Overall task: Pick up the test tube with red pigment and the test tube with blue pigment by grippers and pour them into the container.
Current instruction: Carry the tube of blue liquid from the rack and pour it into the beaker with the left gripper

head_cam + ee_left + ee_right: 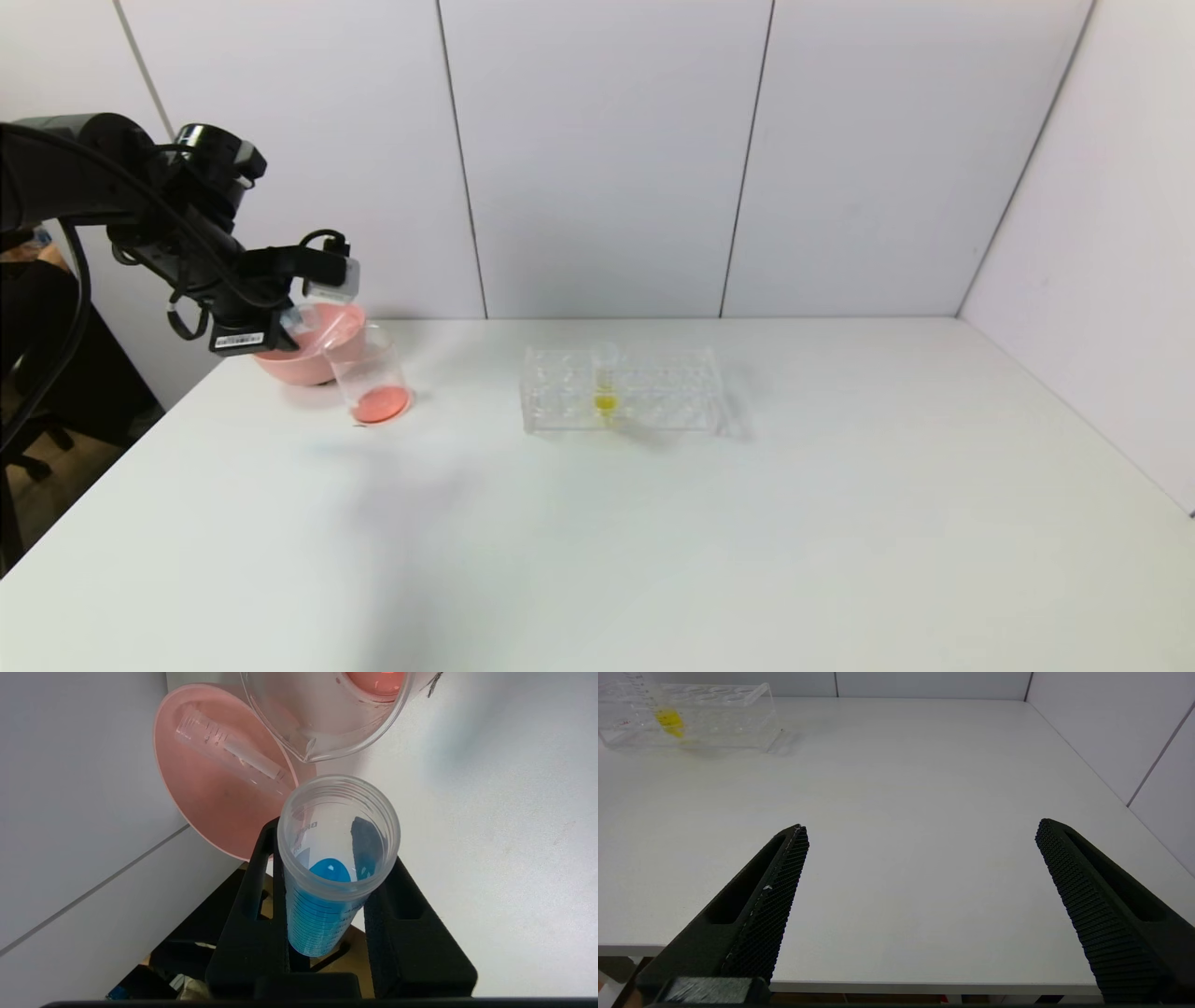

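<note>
Since the beaker (327,718) already has red in it, left gripper (334,891) clamps the blue tube (334,858) tilted toward its lip; right gripper (920,896) idles wide open.

From the head view you can't make out all of the blue test tube (334,868): the left tool (313,327) covers part of it. The beaker (327,714) is cut off by the left wrist picture's edge. The empty tube in the pink bowl (210,788) is partly behind the blue tube's rim. Right tool (920,835): bases run off-frame. Rack (621,392) holes too faint for you to count.
</note>
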{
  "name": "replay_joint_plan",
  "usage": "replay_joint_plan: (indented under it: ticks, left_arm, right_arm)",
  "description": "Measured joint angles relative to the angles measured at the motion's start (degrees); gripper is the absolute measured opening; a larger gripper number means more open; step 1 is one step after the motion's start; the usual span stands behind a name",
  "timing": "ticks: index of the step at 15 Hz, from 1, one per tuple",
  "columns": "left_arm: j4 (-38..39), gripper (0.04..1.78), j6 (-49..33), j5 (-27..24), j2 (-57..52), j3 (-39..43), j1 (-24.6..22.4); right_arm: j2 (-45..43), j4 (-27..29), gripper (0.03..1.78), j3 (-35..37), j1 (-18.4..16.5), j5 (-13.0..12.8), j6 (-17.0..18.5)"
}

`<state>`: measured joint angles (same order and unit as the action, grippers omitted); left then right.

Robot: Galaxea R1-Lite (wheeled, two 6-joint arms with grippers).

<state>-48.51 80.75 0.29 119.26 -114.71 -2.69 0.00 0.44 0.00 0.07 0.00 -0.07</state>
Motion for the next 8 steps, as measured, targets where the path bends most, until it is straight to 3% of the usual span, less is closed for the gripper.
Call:
replay_joint_plan:
  ticks: [8]
  left_arm:
    - [-3.32, 0.47, -0.27, -2.08, -0.66, -0.06, 0.0]
  right_arm:
    - [0.0, 0.0, 1.77, 0.0, 0.0, 0.0, 0.0]
